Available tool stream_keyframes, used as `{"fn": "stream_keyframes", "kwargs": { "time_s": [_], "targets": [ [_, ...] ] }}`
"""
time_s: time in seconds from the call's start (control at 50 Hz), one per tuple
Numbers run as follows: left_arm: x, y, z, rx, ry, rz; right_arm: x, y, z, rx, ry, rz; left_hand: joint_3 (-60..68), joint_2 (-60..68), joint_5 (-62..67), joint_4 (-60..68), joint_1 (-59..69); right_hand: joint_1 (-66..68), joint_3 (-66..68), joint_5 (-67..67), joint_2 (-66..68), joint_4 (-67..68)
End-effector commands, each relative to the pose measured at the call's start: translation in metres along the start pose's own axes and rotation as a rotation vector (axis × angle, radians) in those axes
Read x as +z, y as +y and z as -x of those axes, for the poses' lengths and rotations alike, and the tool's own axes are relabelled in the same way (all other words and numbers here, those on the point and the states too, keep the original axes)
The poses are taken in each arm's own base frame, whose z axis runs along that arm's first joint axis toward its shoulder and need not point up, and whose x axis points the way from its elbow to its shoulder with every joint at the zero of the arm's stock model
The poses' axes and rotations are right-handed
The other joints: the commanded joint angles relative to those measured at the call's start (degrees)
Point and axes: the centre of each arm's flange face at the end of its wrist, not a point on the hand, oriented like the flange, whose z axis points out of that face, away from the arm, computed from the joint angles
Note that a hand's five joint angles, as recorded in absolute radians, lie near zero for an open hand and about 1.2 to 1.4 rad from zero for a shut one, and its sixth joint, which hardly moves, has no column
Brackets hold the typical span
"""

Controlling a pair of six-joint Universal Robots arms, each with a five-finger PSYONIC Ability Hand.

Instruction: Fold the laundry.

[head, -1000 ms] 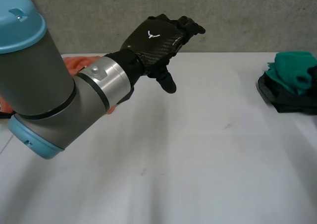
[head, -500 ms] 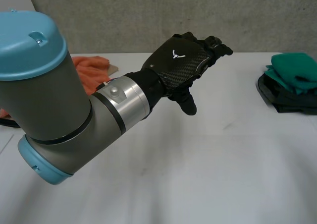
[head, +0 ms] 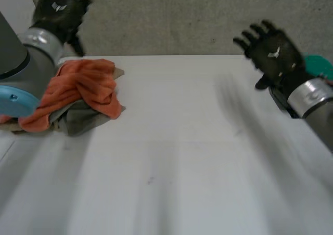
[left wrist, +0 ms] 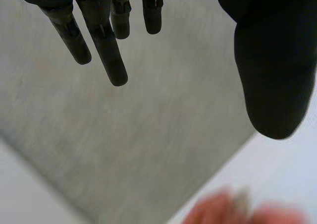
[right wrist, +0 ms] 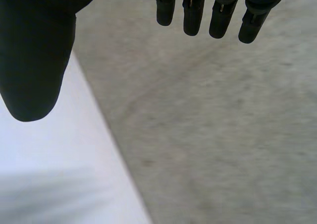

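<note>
Head view, orange cloth (head: 83, 87) heaped near raised left hand (head: 56, 12)

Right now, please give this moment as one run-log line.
left hand: open, raised, empty | right hand: open, raised, empty | orange cloth: crumpled on table, not held | fold: not started

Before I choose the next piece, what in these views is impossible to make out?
Head view: teal cloth, mostly hidden behind the right robot hand and cut off by the edge.
Head view: grey cloth, largely buried under the orange cloth; the left arm covers part of the pile.
Left wrist view: orange cloth beyond the left robot hand, blurred and cut off.
</note>
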Motion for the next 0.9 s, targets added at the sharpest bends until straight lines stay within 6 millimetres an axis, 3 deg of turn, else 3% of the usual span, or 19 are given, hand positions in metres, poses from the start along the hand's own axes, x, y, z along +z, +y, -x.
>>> {"fn": "stream_keyframes", "kwargs": {
  "time_s": [0.02, 0.06, 0.14, 0.18, 0.2, 0.24, 0.3, 0.32, 0.4, 0.46, 0.5, 0.56, 0.64, 0.68, 0.76, 0.78, 0.84, 0.86, 0.9],
  "targets": [
    [0.044, 0.131, -0.003, 0.283, 0.077, 0.164, -0.023, 0.022, 0.025, 0.028, -0.054, 0.129, -23.09, -0.86, -2.13, -1.19, -0.46, -2.84, -1.87, -2.39, -2.05, -1.76],
    [0.049, 0.163, -0.01, 0.283, 0.145, 0.173, -0.028, 0.025, 0.031, 0.016, -0.071, 0.153, -23.09, -0.86, -2.13, -1.19, -0.46, -2.84, -1.87, -2.39, -2.05, -1.76],
    [0.057, 0.189, -0.01, 0.261, 0.183, 0.166, -0.035, 0.029, 0.038, -0.004, -0.092, 0.18, -16.74, 5.49, 4.22, 5.16, 5.9, -2.84, -1.87, -2.39, -2.05, -1.76],
    [0.061, 0.195, -0.011, 0.25, 0.178, 0.159, -0.036, 0.031, 0.039, -0.007, -0.096, 0.187, -3.82, 18.41, 17.14, 18.08, 18.81, -2.84, -1.87, -2.39, -2.05, -1.76],
    [0.064, 0.197, -0.013, 0.228, 0.168, 0.141, -0.038, 0.033, 0.04, -0.004, -0.097, 0.197, 18.73, 40.96, 39.69, 40.63, 41.37, -2.84, -1.87, -2.39, -2.05, -1.76],
    [0.067, 0.195, -0.013, 0.2, 0.151, 0.118, -0.041, 0.037, 0.04, 0.001, -0.096, 0.21, 40.57, 62.8, 61.53, 62.47, 63.2, -2.84, -1.87, -2.39, -2.05, -1.76],
    [0.073, 0.186, -0.015, 0.144, 0.116, 0.053, -0.046, 0.043, 0.038, 0.009, -0.088, 0.236, 46.19, 68.42, 67.15, 68.09, 68.82, -2.84, -1.87, -2.39, -2.05, -1.76],
    [0.074, 0.181, -0.016, 0.129, 0.108, 0.038, -0.047, 0.045, 0.038, 0.01, -0.088, 0.243, 46.19, 68.42, 67.15, 68.09, 68.82, -2.84, -1.87, -2.39, -2.05, -1.76],
    [0.069, 0.107, -0.005, 0.069, 0.039, -0.116, -0.047, 0.044, 0.037, 0.009, -0.084, 0.243, 46.19, 68.42, 67.15, 68.09, 68.82, -2.84, -1.87, -2.39, -2.05, -1.76],
    [0.06, 0.07, -0.001, 0.049, 0.024, -0.195, -0.047, 0.044, 0.035, 0.006, -0.076, 0.245, 46.19, 68.42, 67.15, 68.09, 68.82, -2.84, -1.87, -2.39, -2.05, -1.76],
    [0.047, 0.026, -0.01, 0.016, 0.043, -0.279, -0.046, 0.044, 0.033, 0.002, -0.065, 0.248, 46.19, 68.42, 67.15, 68.09, 68.82, -2.84, -1.87, -2.39, -2.05, -1.76],
    [0.021, -0.029, -0.03, -0.07, 0.101, -0.379, -0.046, 0.041, 0.029, -0.007, -0.041, 0.251, 46.19, 68.42, 67.15, 68.09, 68.82, -2.84, -1.87, -2.39, -2.05, -1.76],
    [-0.013, -0.07, -0.058, -0.189, 0.206, -0.441, -0.046, 0.035, 0.022, -0.013, -0.005, 0.25, 46.19, 68.42, 67.15, 68.09, 68.82, -2.84, -1.87, -2.39, -2.05, -1.76],
    [-0.023, -0.075, -0.069, -0.227, 0.239, -0.438, -0.046, 0.032, 0.02, -0.014, 0.007, 0.249, 46.19, 68.42, 67.15, 68.09, 68.82, -2.84, -1.87, -2.39, -2.05, -1.76],
    [-0.048, -0.066, -0.109, -0.291, 0.361, -0.355, -0.049, 0.025, 0.015, -0.015, 0.017, 0.248, 46.19, 68.42, 67.15, 68.09, 68.82, -2.84, -1.87, -2.39, -2.05, -1.76],
    [-0.061, -0.052, -0.135, -0.299, 0.429, -0.291, -0.05, 0.023, 0.014, -0.011, 0.016, 0.252, 46.19, 68.42, 67.15, 68.09, 68.82, -2.84, -1.87, -2.39, -2.05, -1.76],
    [-0.077, -0.031, -0.17, -0.295, 0.519, -0.207, -0.052, 0.022, 0.013, -0.005, 0.013, 0.265, 46.19, 68.42, 67.15, 68.09, 68.82, -2.84, -1.87, -2.39, -2.05, -1.76],
    [-0.088, -0.015, -0.196, -0.285, 0.581, -0.15, -0.052, 0.023, 0.012, -0.001, 0.011, 0.274, 46.19, 68.42, 67.15, 68.09, 68.82, -2.84, -1.87, -2.39, -2.05, -1.76],
    [-0.098, -0.002, -0.215, -0.27, 0.624, -0.102, -0.053, 0.024, 0.011, 0.002, 0.011, 0.282, 46.19, 68.42, 67.15, 68.09, 68.82, -2.84, -1.87, -2.39, -2.05, -1.76]
  ]
}}
